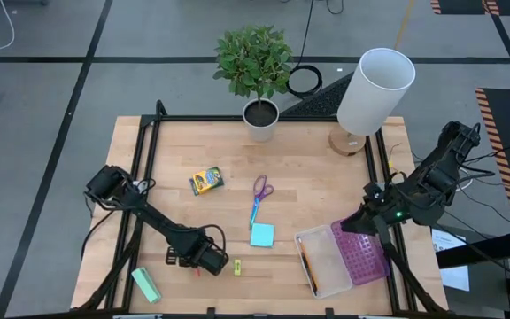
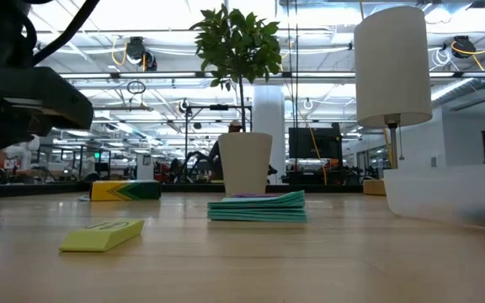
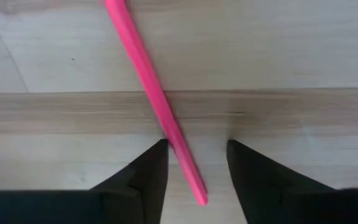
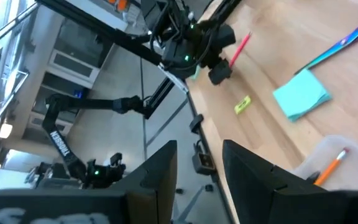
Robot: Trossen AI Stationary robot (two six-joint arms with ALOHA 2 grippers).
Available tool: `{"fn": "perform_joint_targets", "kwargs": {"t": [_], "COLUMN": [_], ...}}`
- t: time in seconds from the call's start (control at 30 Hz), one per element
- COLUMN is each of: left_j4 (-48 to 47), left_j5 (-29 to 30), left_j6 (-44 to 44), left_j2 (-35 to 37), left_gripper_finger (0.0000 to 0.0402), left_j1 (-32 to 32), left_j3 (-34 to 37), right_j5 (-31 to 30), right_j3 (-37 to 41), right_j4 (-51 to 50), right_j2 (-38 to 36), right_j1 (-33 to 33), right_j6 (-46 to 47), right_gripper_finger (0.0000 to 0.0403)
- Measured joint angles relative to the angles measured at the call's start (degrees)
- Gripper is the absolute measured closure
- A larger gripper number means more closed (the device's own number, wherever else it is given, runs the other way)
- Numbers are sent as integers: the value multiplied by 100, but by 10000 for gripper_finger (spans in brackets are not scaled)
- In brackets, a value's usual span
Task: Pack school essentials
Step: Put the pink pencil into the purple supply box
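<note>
I've got the red pencil lying slantwise on the table's near-left part, thin and bright pink-red. My left gripper points down over it, fingers apart astride its tip, not clamped. Right gripper hangs open above the case.

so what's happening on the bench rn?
The left gripper is low over the table's front edge, jaws open around a red pencil lying flat, not yet pinched. The right gripper waits beside the clear case, which already holds an orange pencil. Crayon box, scissors, blue sticky-note pad and a small yellow piece are out on the wood.
</note>
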State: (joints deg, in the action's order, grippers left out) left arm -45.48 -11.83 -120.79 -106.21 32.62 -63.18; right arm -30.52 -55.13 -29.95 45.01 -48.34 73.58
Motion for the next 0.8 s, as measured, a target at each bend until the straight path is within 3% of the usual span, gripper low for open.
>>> {"fn": "perform_joint_targets", "kwargs": {"t": [0.47,0.8], "left_j4": [265,303], "left_j5": [310,381], "left_j6": [184,475], "left_j2": [-11,111], "left_gripper_finger": [383,368], "left_j1": [17,17], "left_j3": [15,39], "right_j5": [-286,-282], "right_j3": [0,0], "right_j4": [4,-12], "right_j2": [2,2], "right_j1": [0,0], "right_j6": [-390,-446], "right_gripper_finger": [283,283]}}
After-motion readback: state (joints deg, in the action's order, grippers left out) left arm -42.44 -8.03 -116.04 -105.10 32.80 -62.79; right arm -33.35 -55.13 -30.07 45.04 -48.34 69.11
